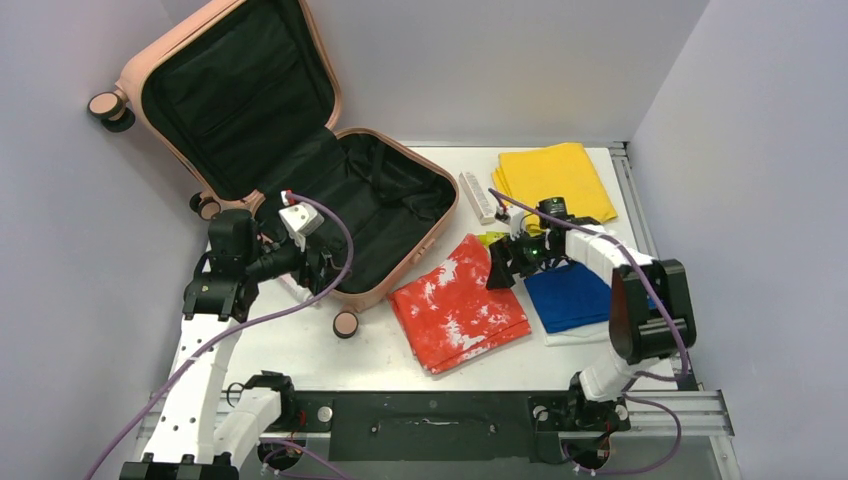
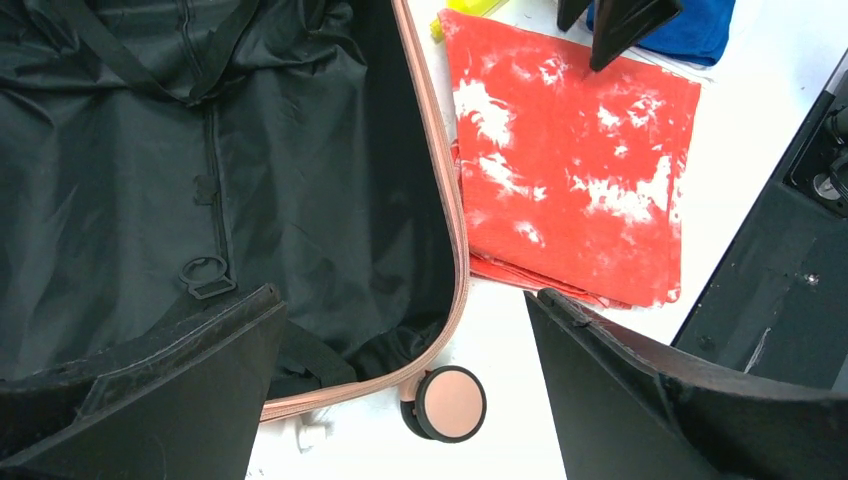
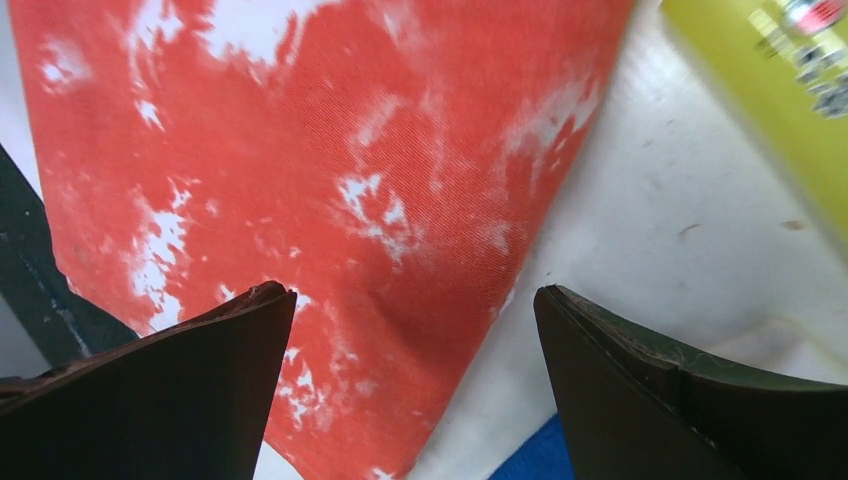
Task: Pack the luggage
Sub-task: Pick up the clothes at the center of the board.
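1. One luggage (image 1: 385, 205) lies open on the table (image 1: 300, 350), left side, lid raised.
2. Left gripper (image 2: 405, 300) hovers over its near rim, fingers spread wide, holding nothing.
3. Right gripper (image 3: 415, 295) hangs above the red-and-white cloth (image 1: 458, 303), fingers apart.

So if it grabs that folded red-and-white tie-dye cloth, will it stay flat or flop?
Probably flop: the red-and-white tie-dye cloth is thin woven fabric folded in layers, so it may unfold and droop. It likely weighs little. On the smooth white table, a push would probably slide or bunch it.
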Action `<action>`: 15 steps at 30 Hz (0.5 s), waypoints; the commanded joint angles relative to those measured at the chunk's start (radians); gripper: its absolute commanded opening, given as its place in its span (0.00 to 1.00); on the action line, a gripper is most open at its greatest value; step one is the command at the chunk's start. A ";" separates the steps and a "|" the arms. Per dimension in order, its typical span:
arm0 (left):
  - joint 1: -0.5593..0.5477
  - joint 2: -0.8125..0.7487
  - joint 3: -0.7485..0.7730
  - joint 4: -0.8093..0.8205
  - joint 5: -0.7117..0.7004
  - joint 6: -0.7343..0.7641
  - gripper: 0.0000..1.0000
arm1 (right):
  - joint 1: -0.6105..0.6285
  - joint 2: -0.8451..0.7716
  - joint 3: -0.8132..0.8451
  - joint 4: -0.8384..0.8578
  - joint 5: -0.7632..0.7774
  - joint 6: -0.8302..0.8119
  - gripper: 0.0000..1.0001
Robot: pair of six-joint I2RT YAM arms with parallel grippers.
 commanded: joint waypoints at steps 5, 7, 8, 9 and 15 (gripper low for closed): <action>-0.093 0.031 0.034 0.071 -0.022 0.027 0.96 | -0.092 0.170 0.053 -0.103 -0.122 -0.061 0.98; -0.162 0.071 0.065 0.076 -0.098 0.041 0.96 | -0.102 0.192 0.054 -0.124 -0.141 -0.085 0.98; -0.221 0.092 0.082 0.082 -0.149 0.047 0.96 | -0.102 0.199 0.059 -0.133 -0.147 -0.095 0.98; -0.266 0.118 0.099 0.086 -0.196 0.058 0.96 | -0.103 0.208 0.064 -0.144 -0.154 -0.103 0.97; -0.545 0.247 0.128 0.140 -0.418 0.100 0.96 | -0.098 0.237 0.075 -0.170 -0.174 -0.125 0.97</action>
